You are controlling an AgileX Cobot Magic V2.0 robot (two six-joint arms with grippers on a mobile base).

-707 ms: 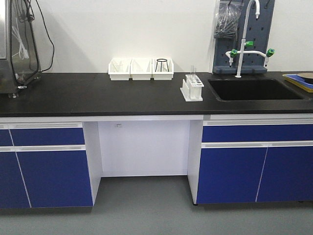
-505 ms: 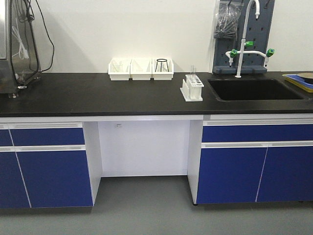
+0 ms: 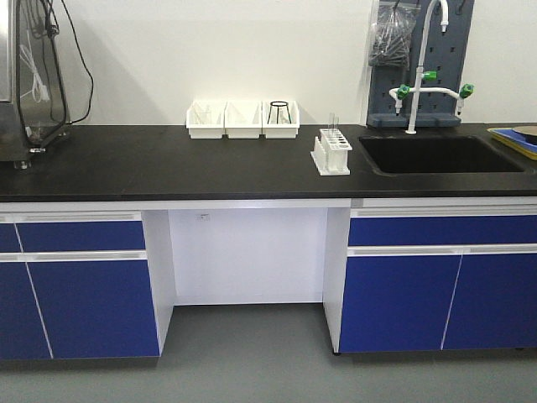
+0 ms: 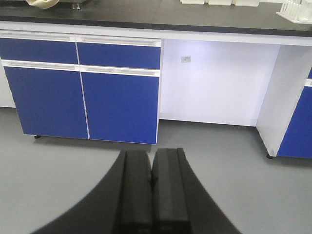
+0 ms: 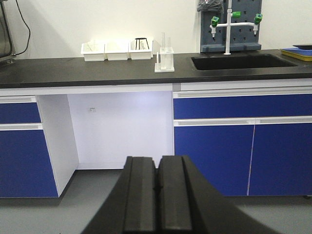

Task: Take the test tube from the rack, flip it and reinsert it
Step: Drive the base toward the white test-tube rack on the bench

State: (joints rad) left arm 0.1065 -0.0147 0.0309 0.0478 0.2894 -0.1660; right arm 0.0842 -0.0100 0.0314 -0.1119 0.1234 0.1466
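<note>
Plainly, the task is at its approach step: neither arm is near the worktop yet. The left gripper (image 4: 152, 163) hangs low over the grey floor (image 4: 58, 175) with its jaws pressed together and nothing between them. The right gripper (image 5: 157, 170) is pinched closed and empty as well, and points at the blue cabinet fronts (image 5: 234, 151) below the bench.

Well beyond both, the rack (image 3: 332, 153) stands on the black worktop (image 3: 168, 164), just beside the left edge of the sink (image 3: 445, 155) and to the right of the three white bins (image 3: 243, 119). The test tube (image 3: 331, 123) stands upright in the rack's rear holes, rising above the top plate, with a second tube (image 5: 168, 43) close beside it. The pictures do not show which of the two is meant, or which end is up.

The next move probably calls for bringing the base and arms closer. One gripper must then part its jaws, come down over the tube's exposed top and close gently, since thin glass will slip or crack under a careless squeeze.
</note>
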